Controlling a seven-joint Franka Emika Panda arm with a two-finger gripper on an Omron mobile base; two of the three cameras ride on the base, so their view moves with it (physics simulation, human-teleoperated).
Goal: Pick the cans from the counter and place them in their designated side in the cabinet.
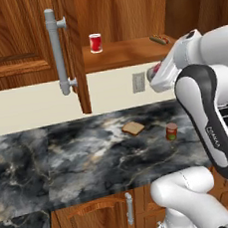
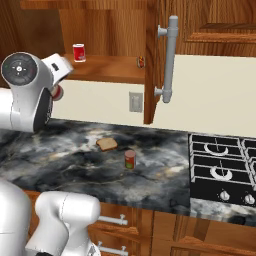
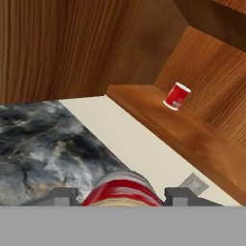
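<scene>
While the arm reaches up toward the open cabinet [image 1: 124, 14], its fingers [image 3: 122, 198] are closed on a can [image 3: 124, 190] with a red top band and a pale body, one finger [image 3: 58, 196] on each side of it. From the left base camera this held can [image 1: 154, 71] peeks out as a red spot at the hand, just below the front edge of the shelf [image 1: 124, 52] and in front of the cream wall [image 1: 35, 105], beside a grey outlet plate [image 1: 139, 82]. A second can [image 1: 171, 131], red with a green label, stands upright on the bench [image 1: 66, 156], to the right of a slice of bread [image 1: 133, 128] and apart from it. On the shelf, a bright red can with a white rim [image 1: 95, 43] stands upright toward the left, and a small dark thing [image 1: 158, 39] lies toward the right; what it is cannot be told. The cabinet door [image 1: 22, 41] stands open at the left, with a long grey bar handle [image 1: 55, 52]. A black stove [image 2: 222, 170] sits at the right end of the bench.
</scene>
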